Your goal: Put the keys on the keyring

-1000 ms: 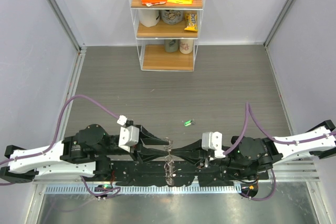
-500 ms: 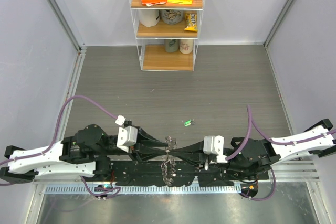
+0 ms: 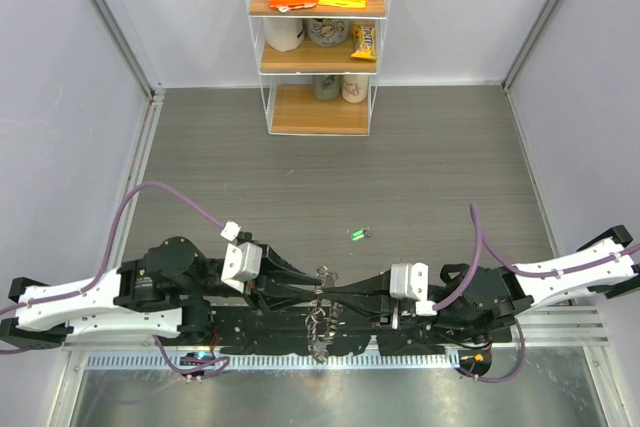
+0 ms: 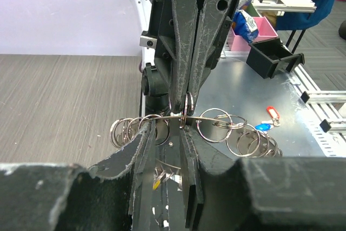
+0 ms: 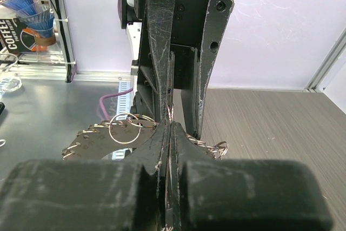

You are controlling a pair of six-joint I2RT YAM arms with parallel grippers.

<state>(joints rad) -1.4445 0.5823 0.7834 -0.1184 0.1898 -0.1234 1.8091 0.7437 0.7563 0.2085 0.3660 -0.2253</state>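
Observation:
Both grippers meet tip to tip above the arm bases. The keyring (image 3: 319, 322), a metal band hung with many silvery rings, dangles between them and shows closer in the wrist views (image 4: 216, 125) (image 5: 92, 136). My right gripper (image 3: 326, 293) (image 5: 170, 128) (image 4: 185, 109) is shut on a thin part of that ring. My left gripper (image 3: 316, 285) (image 4: 167, 133) faces it with jaws partly apart, straddling the band and the right fingertips. The green key (image 3: 356, 235) lies loose on the table beyond them, with a small dark piece beside it.
A white wire shelf (image 3: 318, 47) with snack packs and cups stands at the back centre. A metal plate runs along the near edge, with a red tag (image 4: 272, 113) and a blue tag (image 4: 263, 127) on it. A black bin (image 4: 270, 58) sits beyond.
My left jaws have narrowed a little. Both wrists have shifted slightly. The keyring still hangs between them.

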